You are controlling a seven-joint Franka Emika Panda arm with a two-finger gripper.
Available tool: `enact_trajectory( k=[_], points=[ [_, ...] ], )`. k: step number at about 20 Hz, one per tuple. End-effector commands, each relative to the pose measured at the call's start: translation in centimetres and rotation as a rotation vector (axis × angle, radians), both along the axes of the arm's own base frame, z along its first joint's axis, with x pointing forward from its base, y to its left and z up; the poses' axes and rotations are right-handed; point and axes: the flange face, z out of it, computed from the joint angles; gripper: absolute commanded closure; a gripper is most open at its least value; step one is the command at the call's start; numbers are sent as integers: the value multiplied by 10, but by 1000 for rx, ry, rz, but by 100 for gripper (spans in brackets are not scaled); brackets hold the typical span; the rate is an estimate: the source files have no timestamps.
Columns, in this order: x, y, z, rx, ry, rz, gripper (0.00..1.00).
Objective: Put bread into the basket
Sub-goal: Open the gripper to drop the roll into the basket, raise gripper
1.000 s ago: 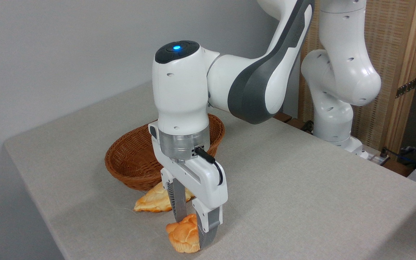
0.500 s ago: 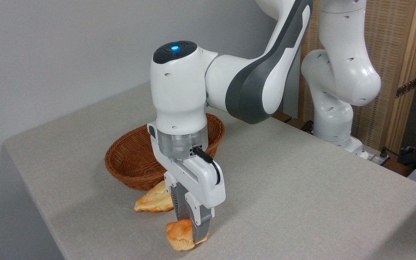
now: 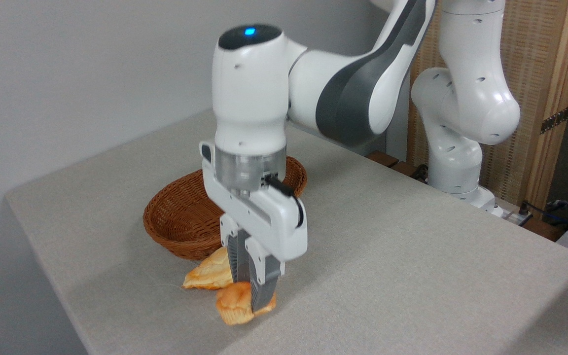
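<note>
From my station I see the gripper (image 3: 250,292) pointing straight down, its 2 ribbed grey fingers (image 3: 260,286) pinching the bread (image 3: 233,306) between them. The fingers sit close together with only the bun's width between them, and the golden-orange bun bulges out on the left side of the near finger, with a smaller sliver showing on the right. I read the bun as clear of the bench (image 3: 412,266), hanging at the fingertips with a soft shadow under it, though the gap is small and the view is slightly blurred around the wrist, so I would not swear to how high it sits.

Just behind the gripper and a little to its left lies the paler braided loaf (image 3: 210,273), flat on the bench; the fingers cover its right end, and I cannot tell whether the bun touches it. Behind that loaf, farther back from the gripper and to its left, stands the basket (image 3: 175,224), brown woven wicker, upright on the bench, with the gripper's white body hiding part of its right half. The loaf's far edge lies right against the basket's base.

The arm (image 3: 353,84) reaches in from behind and to the right of the gripper, where its white base column stands at the bench's far edge. A blue light (image 3: 250,31) glows on top of the wrist housing directly above the gripper.
</note>
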Motion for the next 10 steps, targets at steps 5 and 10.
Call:
enact_trajectory(
  k=[5,10],
  points=[
    [-5,-72,55,-134,-17,55,67],
    [-13,-152,61,-164,-2,58,67]
  ],
)
